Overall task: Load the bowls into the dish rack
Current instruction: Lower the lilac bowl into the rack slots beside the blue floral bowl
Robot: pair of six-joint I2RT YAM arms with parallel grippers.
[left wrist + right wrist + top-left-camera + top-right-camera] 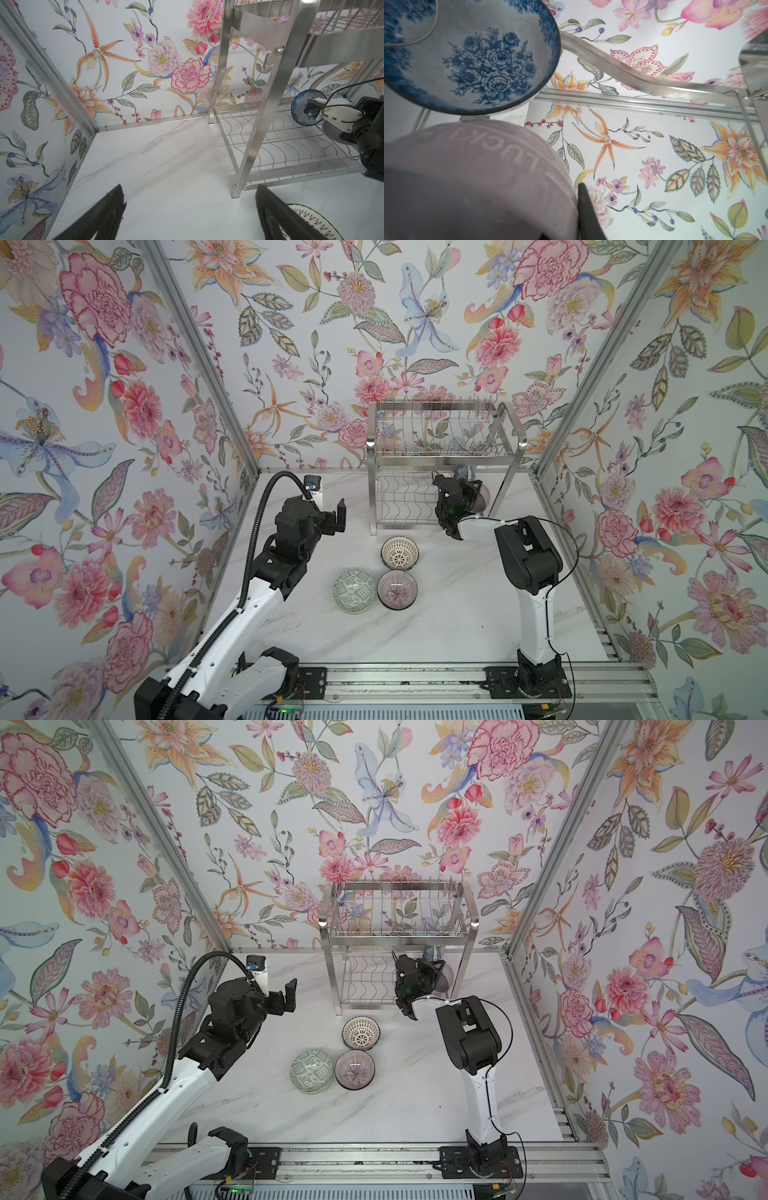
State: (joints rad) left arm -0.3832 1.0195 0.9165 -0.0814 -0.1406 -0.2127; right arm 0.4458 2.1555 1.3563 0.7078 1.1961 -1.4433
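The dish rack (440, 461) (399, 936) stands at the back of the table. A blue floral bowl (477, 58) (299, 104) stands on edge on its lower shelf. Right beside it my right gripper (476, 497) (575, 199) is shut on the rim of a lilac bowl (477, 166) (484, 501), held on edge just over that shelf. Three bowls lie on the table in front: white lattice (400, 552), grey-green geometric (354, 591) and purple-lined (397, 589). My left gripper (337, 519) (190, 189) hangs open and empty left of the rack.
The rack's front left leg (255, 124) stands just ahead of the left gripper. Floral walls close in the table on three sides. The arms' metal base rail (415, 680) runs along the front edge.
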